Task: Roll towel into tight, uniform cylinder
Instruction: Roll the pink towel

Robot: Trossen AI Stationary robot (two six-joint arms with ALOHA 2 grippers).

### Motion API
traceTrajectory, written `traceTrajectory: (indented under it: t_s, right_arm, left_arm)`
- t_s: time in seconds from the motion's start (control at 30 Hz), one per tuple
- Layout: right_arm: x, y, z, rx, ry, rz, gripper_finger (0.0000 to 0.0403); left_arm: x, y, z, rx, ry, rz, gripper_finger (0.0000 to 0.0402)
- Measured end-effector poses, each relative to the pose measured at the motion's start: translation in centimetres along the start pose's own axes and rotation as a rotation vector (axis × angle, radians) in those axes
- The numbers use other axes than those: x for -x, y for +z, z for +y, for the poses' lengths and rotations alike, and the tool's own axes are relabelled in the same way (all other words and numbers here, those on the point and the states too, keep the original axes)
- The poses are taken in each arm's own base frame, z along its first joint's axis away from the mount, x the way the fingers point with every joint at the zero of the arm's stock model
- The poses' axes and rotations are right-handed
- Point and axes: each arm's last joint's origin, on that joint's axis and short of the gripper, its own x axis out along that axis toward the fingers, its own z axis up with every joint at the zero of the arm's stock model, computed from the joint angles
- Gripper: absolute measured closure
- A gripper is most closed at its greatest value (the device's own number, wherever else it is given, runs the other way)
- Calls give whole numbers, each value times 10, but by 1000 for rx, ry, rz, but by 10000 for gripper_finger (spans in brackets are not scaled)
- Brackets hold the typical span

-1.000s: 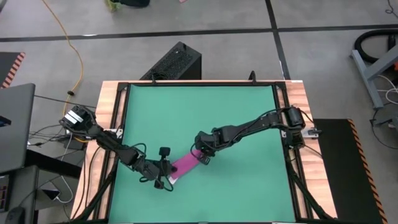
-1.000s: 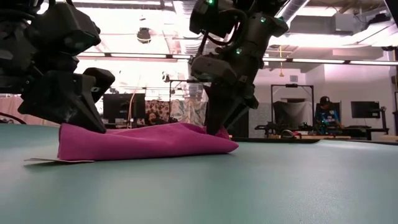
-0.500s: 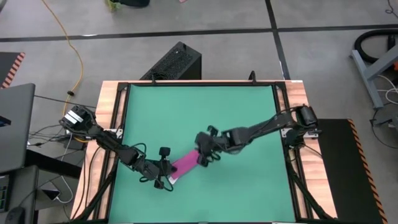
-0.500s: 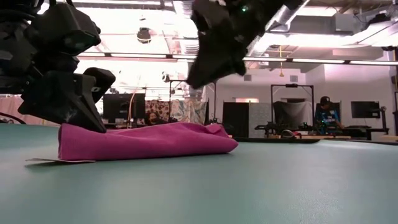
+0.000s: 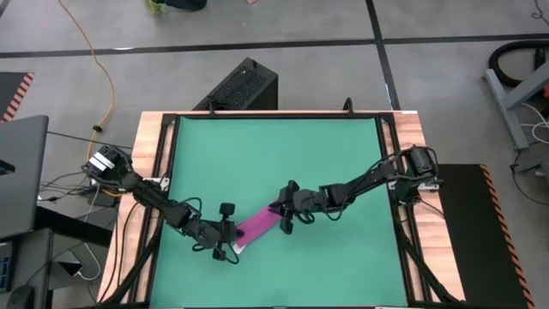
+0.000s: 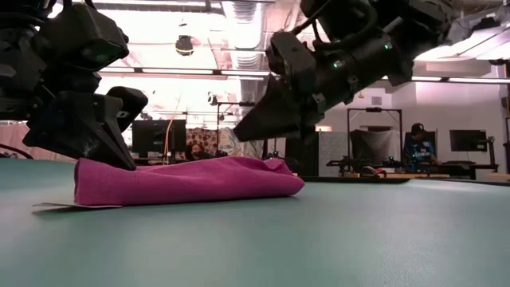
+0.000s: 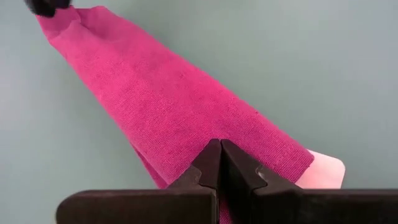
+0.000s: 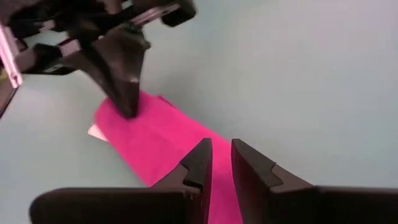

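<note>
both arms (image 5: 225, 236) (image 5: 286, 216) flank the rolled towel (image 5: 256, 227).

The towel (image 7: 168, 106) is soft magenta cloth with a fine knitted weave, matt and faintly fuzzy; a smooth pale tag (image 7: 326, 169) shows at its end. The mat (image 5: 343, 154) covering the table is smooth, matt green, without visible texture. The table's rim (image 5: 154, 137) looks like light varnished wood under a dark frame. Both tools, left (image 7: 219, 152) and right (image 8: 221, 155), look like hard, dark matt plastic.
</note>
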Motion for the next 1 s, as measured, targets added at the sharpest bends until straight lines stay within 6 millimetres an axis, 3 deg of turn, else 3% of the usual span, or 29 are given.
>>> traceTrajectory:
  t_s: [0.13,0.47,0.7,0.87,1.0]
  right_arm:
    - [-3,-5,0,9,19,-26,329]
    - [-37,-38,-17,-61,42,-26,333]
    - [-36,-44,-22,-100,-35,52,337]
    - [-37,-49,-24,-114,-57,82,348]
    - [-37,-49,-24,-112,-71,80,357]
  left_arm:
    - [0,0,0,1,0,-1,401]
    - [0,-1,0,7,0,13,401]
    - [2,-1,-3,5,-50,20,401]
    - [17,16,-20,8,19,-109,401]
    - [21,-2,-31,151,152,-220,401]
